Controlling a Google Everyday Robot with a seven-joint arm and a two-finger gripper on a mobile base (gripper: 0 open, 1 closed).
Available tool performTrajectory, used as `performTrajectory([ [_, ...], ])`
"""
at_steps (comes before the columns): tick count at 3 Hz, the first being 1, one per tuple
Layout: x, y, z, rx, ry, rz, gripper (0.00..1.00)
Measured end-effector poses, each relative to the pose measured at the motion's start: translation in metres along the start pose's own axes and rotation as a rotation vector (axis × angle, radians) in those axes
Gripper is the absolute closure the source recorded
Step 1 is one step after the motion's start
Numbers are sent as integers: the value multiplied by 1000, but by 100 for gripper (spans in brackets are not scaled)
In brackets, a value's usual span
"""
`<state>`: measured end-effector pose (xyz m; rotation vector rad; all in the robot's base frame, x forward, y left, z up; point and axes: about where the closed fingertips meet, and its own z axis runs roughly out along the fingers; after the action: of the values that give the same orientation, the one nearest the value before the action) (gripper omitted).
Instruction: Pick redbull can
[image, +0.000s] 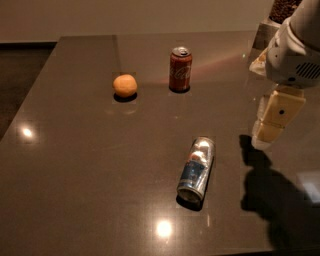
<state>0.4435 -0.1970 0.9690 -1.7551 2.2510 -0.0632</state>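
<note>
The redbull can (196, 169) is a slim silver-and-blue can lying on its side on the dark table (75, 165), near the front middle, one shiny end facing me. My gripper (266, 136) hangs from the white arm at the right, a little above the table. It is to the right of the can and slightly behind it, apart from it and holding nothing.
A red-brown cola can (180, 69) stands upright at the back middle. An orange (125, 85) lies to its left. A container of dark brown beans sits at the back right corner behind the arm. The table's left edge runs diagonally at the far left.
</note>
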Motion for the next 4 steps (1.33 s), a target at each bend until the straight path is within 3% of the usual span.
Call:
performTrajectory([
  [2, -34, 9, 53, -140, -61, -221, 0],
  [3, -49, 19, 77, -231, -98, -372, 0],
  [4, -58, 34, 92, -288, -106, -538, 0],
])
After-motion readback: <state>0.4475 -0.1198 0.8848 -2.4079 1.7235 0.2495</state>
